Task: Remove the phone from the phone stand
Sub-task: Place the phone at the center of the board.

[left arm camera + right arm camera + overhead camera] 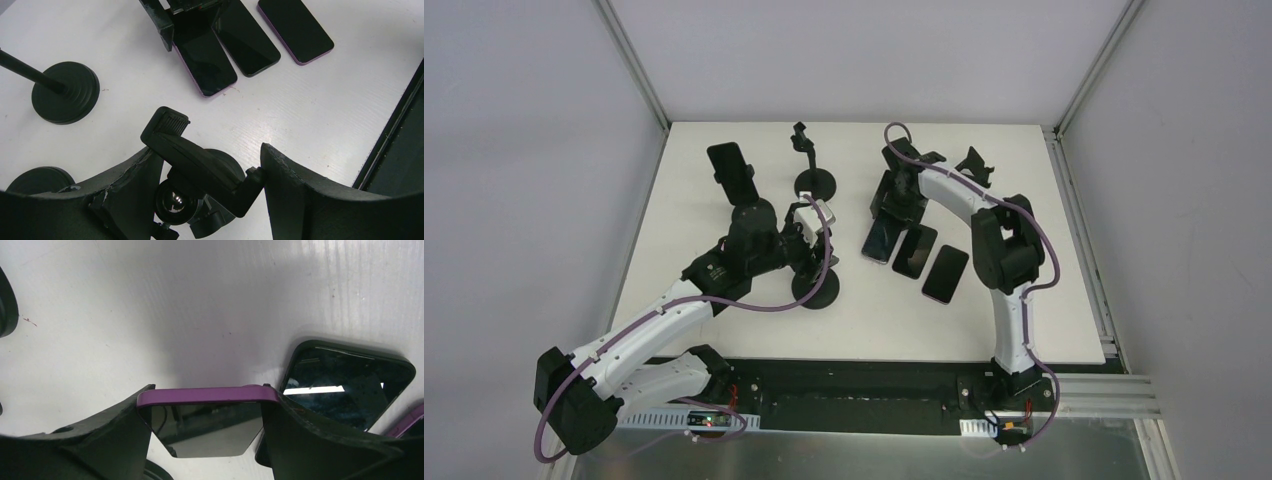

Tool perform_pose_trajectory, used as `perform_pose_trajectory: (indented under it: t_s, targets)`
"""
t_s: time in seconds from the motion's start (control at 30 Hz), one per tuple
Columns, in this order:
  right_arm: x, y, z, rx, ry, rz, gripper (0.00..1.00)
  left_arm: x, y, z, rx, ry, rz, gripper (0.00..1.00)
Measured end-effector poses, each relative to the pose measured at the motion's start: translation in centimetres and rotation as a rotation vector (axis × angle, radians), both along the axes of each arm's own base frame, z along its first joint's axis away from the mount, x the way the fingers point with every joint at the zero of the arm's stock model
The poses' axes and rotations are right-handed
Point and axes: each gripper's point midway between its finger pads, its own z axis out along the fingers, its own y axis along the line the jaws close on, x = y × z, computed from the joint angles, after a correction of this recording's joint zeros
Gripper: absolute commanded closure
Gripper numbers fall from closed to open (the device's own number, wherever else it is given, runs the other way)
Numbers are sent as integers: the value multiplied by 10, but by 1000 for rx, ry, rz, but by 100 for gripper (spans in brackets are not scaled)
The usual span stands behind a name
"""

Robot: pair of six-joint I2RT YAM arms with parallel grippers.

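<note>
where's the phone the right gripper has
Top view, right of centre: the phone is clamped in the right gripper, low over the table, leftmost of three with a second phone just to its right.

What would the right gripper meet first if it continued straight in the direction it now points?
Probably the white table: the right gripper is shut on the purple phone, whose far edge would touch down first. Depth is unclear.
</note>
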Motion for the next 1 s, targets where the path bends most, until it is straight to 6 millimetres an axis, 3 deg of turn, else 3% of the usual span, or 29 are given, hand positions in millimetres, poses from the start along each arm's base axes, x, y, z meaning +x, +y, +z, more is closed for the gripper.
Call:
perform_pose_trajectory:
  t_s: [0.27, 0.57, 0.87, 1.0]
  targets:
    - [10, 1, -19, -31, -13, -12, 81, -1, -1, 0, -2, 1, -10, 100]
    - [16, -1, -19, -68, -38, -21, 35, -2, -2, 0, -1, 1, -18, 100]
    - [15, -3, -19, -79, -37, -11, 14, -2, -2, 0, -1, 2, -19, 100]
    - [15, -3, -19, -80, -40, -3, 12, -3, -2, 0, -1, 3, -24, 100]
